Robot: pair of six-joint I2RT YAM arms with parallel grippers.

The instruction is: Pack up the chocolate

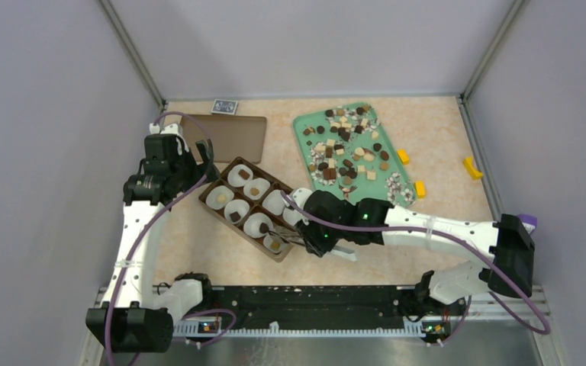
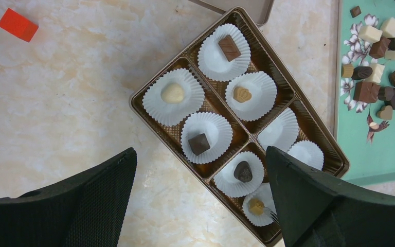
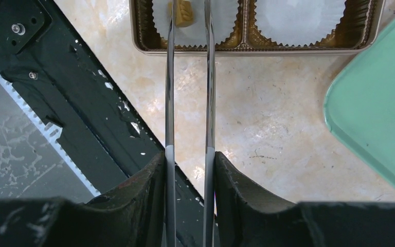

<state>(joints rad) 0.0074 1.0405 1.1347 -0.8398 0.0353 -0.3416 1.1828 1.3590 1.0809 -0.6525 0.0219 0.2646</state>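
A gold-brown chocolate box (image 2: 212, 103) lies on the marbled table (image 1: 442, 130), its long axis running from far left to near right. It has four compartments, each lined with two white paper cups. Six cups hold one chocolate each, and the two cups (image 2: 283, 128) at the right end of the far row hold nothing. The rest of the chocolate (image 1: 347, 145) lies heaped on a green tray (image 2: 370, 159) just right of the box, with dark, tan and cream pieces mixed together.

Beyond the box lies its flat brown lid (image 1: 229, 137), with a small blue-patterned card (image 1: 225, 107) past that. Yellow blocks (image 1: 403, 156) sit right of the tray.

The right gripper (image 3: 189, 157) is clamped on a pair of tweezers (image 3: 170, 77). The thin blades run straight out from the fingers into the box's nearest corner cup. Their tips both stand to one side of a tan piece (image 3: 184, 11).

The left gripper (image 2: 200, 154) hangs above the box's left end, spread wide and holding nothing.

From overhead, the right wrist covers the box's near right corner, and the left arm hides a red block (image 2: 17, 24). Only the left wrist view shows that block, and it also shows each piece's shape — oblong, square, heart. The tweezer tips show plainly in the left wrist view.
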